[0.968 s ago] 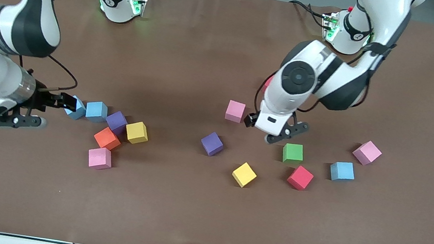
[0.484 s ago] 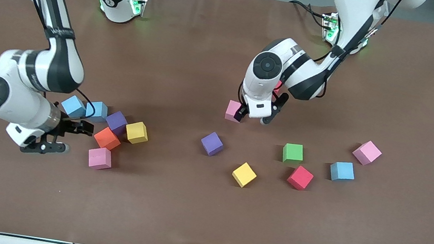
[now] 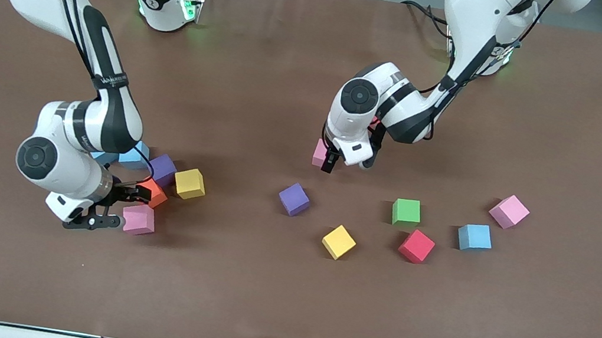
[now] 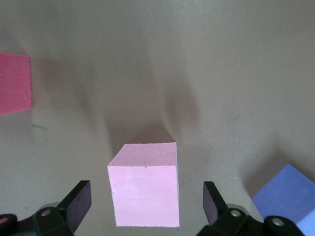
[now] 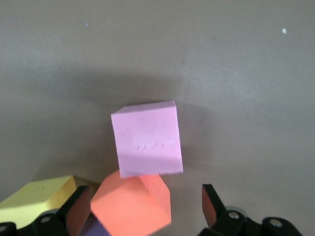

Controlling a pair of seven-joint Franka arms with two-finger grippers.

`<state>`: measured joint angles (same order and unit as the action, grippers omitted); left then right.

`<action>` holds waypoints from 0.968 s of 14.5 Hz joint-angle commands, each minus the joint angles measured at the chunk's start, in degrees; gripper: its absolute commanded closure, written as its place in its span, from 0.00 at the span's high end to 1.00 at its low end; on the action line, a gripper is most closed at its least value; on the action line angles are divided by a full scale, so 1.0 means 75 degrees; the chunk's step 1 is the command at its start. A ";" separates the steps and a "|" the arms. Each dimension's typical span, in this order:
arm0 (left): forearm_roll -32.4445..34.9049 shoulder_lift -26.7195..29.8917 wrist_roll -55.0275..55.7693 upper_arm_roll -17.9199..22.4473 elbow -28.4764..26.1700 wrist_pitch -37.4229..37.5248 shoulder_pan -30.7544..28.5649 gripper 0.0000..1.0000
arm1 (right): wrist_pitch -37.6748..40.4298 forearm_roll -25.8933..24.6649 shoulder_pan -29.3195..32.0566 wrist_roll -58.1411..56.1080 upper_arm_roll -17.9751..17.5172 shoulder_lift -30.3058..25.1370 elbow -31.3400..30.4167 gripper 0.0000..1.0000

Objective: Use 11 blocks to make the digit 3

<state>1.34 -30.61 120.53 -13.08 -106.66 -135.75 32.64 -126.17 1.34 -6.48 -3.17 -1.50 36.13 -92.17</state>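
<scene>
Already both arms are coming down over the blocks, each one lined up on a pink cube. The left gripper [image 3: 331, 160] is above the small matte pink foam cube near the middle of the table [image 3: 319, 153], fingers spread apart and holding nothing; in the left wrist view that cube [image 4: 144, 183] lies squarely between the two black fingertips [image 4: 78, 200], its faces parallel to them, so a straight closing would catch it across flat sides.

The right gripper [image 3: 119, 208] hangs at the right arm's end of the table, also spread wide and empty, above a second matte pink cube [image 3: 139, 219], the block of that cluster nearest the front camera. Here the fit is looser: in the right wrist view the pink cube [image 5: 146, 139] is turned slightly against the finger line and touches the orange foam cube [image 5: 132, 203], which lies closer to the fingertips than the pink one does (so the orange could be nudged or caught first).

No part of the digit 3 is built yet, as I judge it. The rest lie scattered: a purple cube [image 3: 294, 199], a yellow cube [image 3: 339, 242], a green cube [image 3: 406, 212], a red cube [image 3: 416, 246], a light blue cube [image 3: 474, 237] and a third pink cube [image 3: 509, 211] toward the left arm's end.
</scene>
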 commanded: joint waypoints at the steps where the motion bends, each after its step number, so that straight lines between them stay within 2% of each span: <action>1: 0.0162 -0.0254 0.0241 0.0056 -0.0006 -0.0333 0.0065 1.00 | -0.0111 -0.0061 -0.0027 -0.0011 0.0024 0.0280 0.0219 1.00; 4: 0.0162 -0.0395 0.0265 0.0056 0.0018 -0.0427 0.0183 0.99 | -0.0100 -0.0085 -0.0027 -0.0011 0.0024 0.0444 0.0335 1.00; 6: 0.0162 -0.0559 0.0265 0.0068 0.0006 -0.0847 0.0206 0.85 | -0.0077 -0.0097 -0.0039 -0.0022 0.0024 0.0561 0.0430 1.00; 7: 0.0162 -0.0618 0.0265 0.0068 0.0018 -0.0884 0.0206 0.72 | -0.0030 -0.0097 -0.0050 -0.0046 0.0024 0.0597 0.0453 1.00; 8: 0.0173 -0.0619 0.0195 0.0068 0.0018 -0.0885 0.0218 0.55 | -0.0018 -0.0097 -0.0039 -0.0220 0.0024 0.0632 0.0453 1.00; 9: 0.0173 -0.0595 0.0102 0.0068 0.0018 -0.0873 0.0218 0.33 | -0.0018 -0.0108 -0.0039 -0.0512 0.0024 0.0690 0.0465 1.00; 10: 0.0243 -0.0502 -0.0050 0.0056 0.0018 -0.0826 0.0195 0.20 | 0.0005 -0.0120 -0.0039 -0.0700 0.0024 0.0737 0.0569 1.00; 12: 0.0337 -0.0245 -0.0716 0.0009 0.0053 -0.0640 0.0229 0.11 | 0.0006 -0.0097 -0.0039 -0.0714 0.0024 0.0831 0.0699 1.00; 14: 0.0361 -0.0045 -0.1768 -0.0341 0.0088 -0.0184 0.0241 0.16 | 0.0006 -0.0097 -0.0074 -0.0679 0.0024 0.0913 0.0723 1.00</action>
<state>3.26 -33.75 113.04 -14.12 -105.77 -140.71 33.76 -126.88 1.19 -6.53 -7.96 -1.47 41.75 -88.39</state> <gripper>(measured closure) 0.454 0.000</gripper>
